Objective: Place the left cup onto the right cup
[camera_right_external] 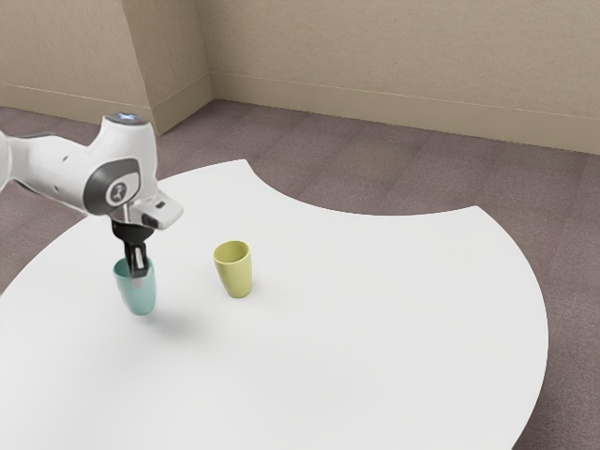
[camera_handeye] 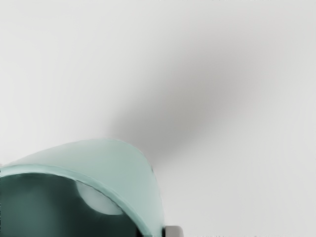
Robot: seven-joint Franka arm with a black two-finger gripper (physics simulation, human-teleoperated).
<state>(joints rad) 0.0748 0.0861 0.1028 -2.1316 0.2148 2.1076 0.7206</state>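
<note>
**A:** Where is the teal cup [camera_right_external: 138,291]?

**B:** It's to the exterior view's left of the yellow-green cup [camera_right_external: 232,268], near it but clearly apart. It hangs mouth up and tilted a little, with its base leaning slightly toward the yellow-green cup.

**A:** And the end effector [camera_right_external: 135,261]?

**B:** It's closed on the teal cup. The black fingers come down from above and pinch the wall at the rim between them.

**A:** Does the teal cup touch the tabletop [camera_right_external: 375,319]?

**B:** It looks lifted clear. Its soft shadow [camera_right_external: 173,325] lies on the white surface below the base, shifted toward the yellow-green cup. In the wrist view, the teal rim and dark inside sit close under the hand. A broad grey shadow spreads across the tabletop beyond the cup.

**A:** How does the yellow-green cup stand?

**B:** It stands upright on the tabletop with its mouth upward.

**A:** And the arm [camera_right_external: 66,173]?

**B:** It's white and reaches in from beyond the teal cup, on the side away from the yellow-green cup. Its wrist is bent down over the teal cup.
</note>
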